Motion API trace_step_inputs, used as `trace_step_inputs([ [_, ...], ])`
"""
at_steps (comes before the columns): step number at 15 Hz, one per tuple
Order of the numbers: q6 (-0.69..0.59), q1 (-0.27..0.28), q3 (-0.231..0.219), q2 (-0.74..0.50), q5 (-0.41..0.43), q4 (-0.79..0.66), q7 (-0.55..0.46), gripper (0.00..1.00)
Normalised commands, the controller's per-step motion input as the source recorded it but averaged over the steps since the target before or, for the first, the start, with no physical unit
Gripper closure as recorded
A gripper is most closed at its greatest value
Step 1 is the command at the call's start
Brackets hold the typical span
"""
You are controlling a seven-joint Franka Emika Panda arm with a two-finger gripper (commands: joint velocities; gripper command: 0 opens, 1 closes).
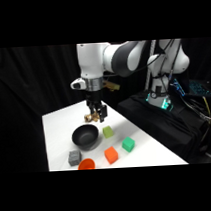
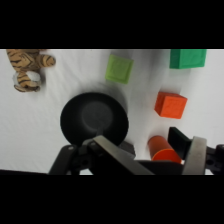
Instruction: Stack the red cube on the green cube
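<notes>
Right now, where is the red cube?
In the side view the red cube sits near the table's front edge, between the green cube on its right and the orange-red cup on its left.

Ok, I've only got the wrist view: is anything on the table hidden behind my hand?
Observer: Yes, a small grey cube sits beside the orange-red cup, on the near side of the round black bowl.
Operator: Where's the hand relative to the cubes?
Observer: The hand hangs beyond the bowl, near the striped tiger toy, well away from the small orange-red cube.
Operator: The green one's cut off for me.
Observer: The small emerald-green cube stands whole, nothing on top, apart from the orange-red cube.
</notes>
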Motion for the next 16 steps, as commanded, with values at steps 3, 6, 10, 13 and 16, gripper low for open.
trace_step_inputs([
  [3, -0.01, -0.01, 0.027, 0.04, -0.014, 0.05, 0.05, 0.0],
  [6, -0.01, 0.029, 0.044, 0.11, -0.023, 0.1, 0.12, 0.0],
  [10, 0.01, 0.055, 0.043, 0.12, 0.005, 0.15, 0.14, 0.0],
  [13, 0.05, 0.07, 0.03, 0.16, 0.01, 0.19, 0.16, 0.0],
  [16, 0.07, 0.071, 0.025, 0.2, 0.023, 0.22, 0.16, 0.0],
])
